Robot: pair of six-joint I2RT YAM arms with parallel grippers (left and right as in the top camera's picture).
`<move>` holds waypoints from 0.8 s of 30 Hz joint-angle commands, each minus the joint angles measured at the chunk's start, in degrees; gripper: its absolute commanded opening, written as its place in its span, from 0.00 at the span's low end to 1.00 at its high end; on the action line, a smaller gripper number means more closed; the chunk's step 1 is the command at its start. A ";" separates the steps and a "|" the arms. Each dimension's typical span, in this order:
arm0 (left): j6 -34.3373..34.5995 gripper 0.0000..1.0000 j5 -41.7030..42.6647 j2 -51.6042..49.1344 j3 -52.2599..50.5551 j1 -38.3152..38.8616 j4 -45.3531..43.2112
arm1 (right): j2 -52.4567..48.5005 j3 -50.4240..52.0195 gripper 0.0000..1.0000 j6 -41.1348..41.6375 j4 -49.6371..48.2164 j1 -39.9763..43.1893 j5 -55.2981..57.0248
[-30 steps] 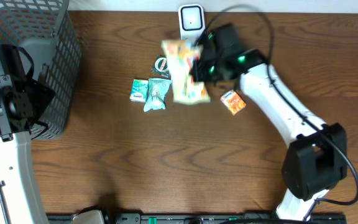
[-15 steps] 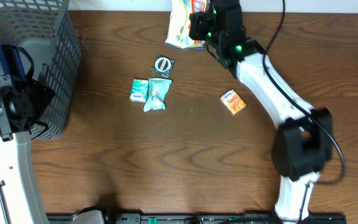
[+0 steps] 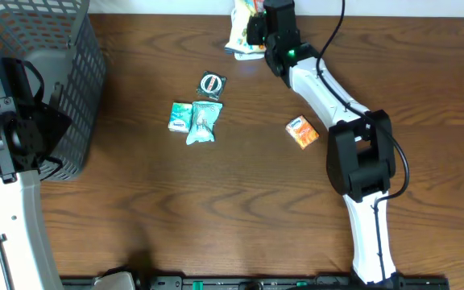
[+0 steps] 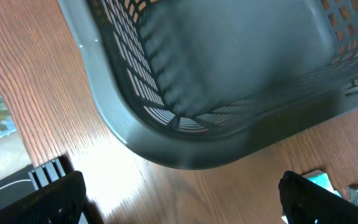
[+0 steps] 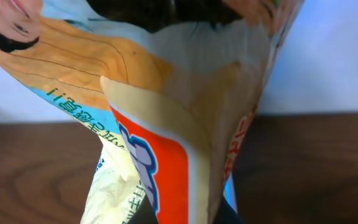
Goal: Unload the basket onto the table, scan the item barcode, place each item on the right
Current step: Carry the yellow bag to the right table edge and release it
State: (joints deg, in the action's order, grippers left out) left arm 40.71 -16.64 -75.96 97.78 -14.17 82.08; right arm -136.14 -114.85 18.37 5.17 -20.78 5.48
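My right gripper (image 3: pixel 256 31) is shut on a crumpled snack bag (image 3: pixel 240 38), cream and orange with blue print, held up at the table's far edge. In the right wrist view the bag (image 5: pixel 166 118) fills the frame, pinched between my dark fingers (image 5: pixel 229 213) at the bottom, with the gripper (image 5: pixel 188 214) closed around its folded middle. No barcode shows on the side I see. My left gripper (image 4: pixel 185 205) stands open above the edge of the grey basket (image 4: pixel 229 74), nothing between its fingers.
The grey mesh basket (image 3: pixel 55 48) fills the far left corner, with my left arm (image 3: pixel 6 121) beside it. Two teal packets (image 3: pixel 193 121), a small round-printed packet (image 3: pixel 211 84) and an orange packet (image 3: pixel 302 132) lie on the wooden table.
My right arm has carried the snack bag from above the middle packets to the far edge, where it now covers the white scanner stand. The left arm has not moved.
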 commanded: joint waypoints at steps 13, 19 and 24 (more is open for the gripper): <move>0.50 0.97 -0.57 0.42 -0.11 -0.28 0.13 | 11.87 -5.31 0.01 -11.02 28.28 19.82 7.08; 0.50 0.98 -0.57 0.39 -0.11 -0.28 0.13 | 10.40 -4.85 0.01 -11.17 39.30 32.46 7.06; 0.50 0.98 -0.57 0.42 -0.11 -0.28 0.13 | 9.33 -4.22 0.04 -11.15 43.08 40.39 6.56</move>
State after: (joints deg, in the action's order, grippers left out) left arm 40.69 -16.64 -75.96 97.78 -14.17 82.08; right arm -126.61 -119.15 8.25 47.33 17.06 11.88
